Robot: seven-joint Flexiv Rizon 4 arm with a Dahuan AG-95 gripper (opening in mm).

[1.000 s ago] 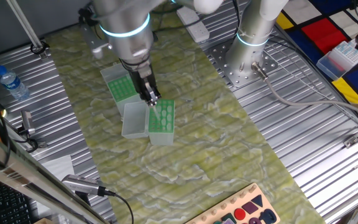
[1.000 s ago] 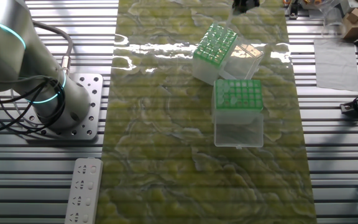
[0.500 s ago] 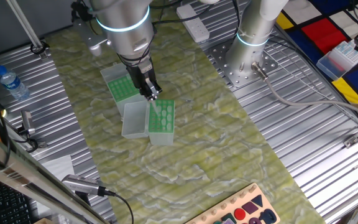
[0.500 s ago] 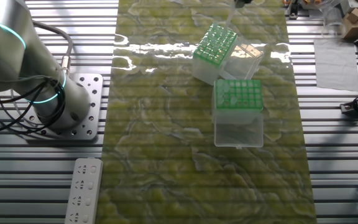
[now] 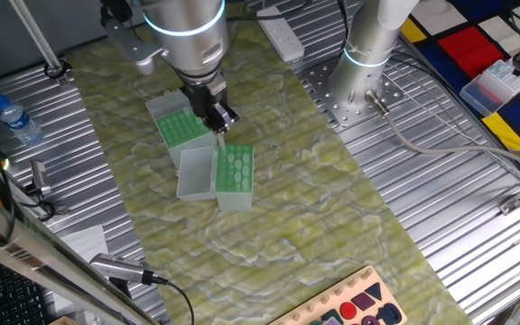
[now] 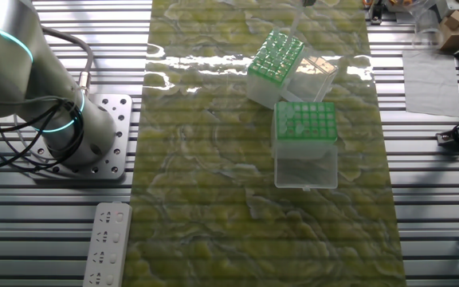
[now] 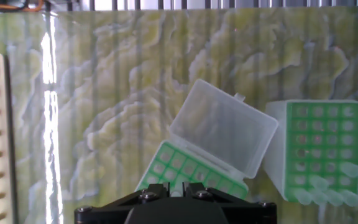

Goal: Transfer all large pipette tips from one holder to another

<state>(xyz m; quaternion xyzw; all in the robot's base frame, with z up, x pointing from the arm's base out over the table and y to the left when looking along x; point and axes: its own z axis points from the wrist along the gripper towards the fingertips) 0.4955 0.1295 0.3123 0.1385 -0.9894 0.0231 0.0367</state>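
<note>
Two clear holders stand open on the green mat. One holds some large pipette tips (image 6: 276, 56), pale mint cones with many empty holes around them, also visible as tips (image 5: 236, 165) and tips (image 7: 179, 167). Its lid (image 7: 222, 134) leans open. The other holder (image 6: 305, 121) shows a mostly bare green rack (image 5: 179, 129), with several tips (image 7: 328, 194) in one corner. My gripper (image 5: 221, 126) hangs above the gap between the holders. In the hand view the gripper (image 7: 178, 188) is shut on a pale tip. The other fixed view barely shows it at the top edge.
A water bottle (image 5: 16, 117) stands on the left of the slatted table. A white power strip (image 6: 106, 239) lies near the arm's base (image 6: 62, 119). A wooden board with coloured shapes (image 5: 350, 307) lies at the mat's near end. A clear box (image 5: 504, 81) sits far right.
My gripper has risen from just over the partly filled holder and shifted a little toward the other holder. Both holders have stayed put.
</note>
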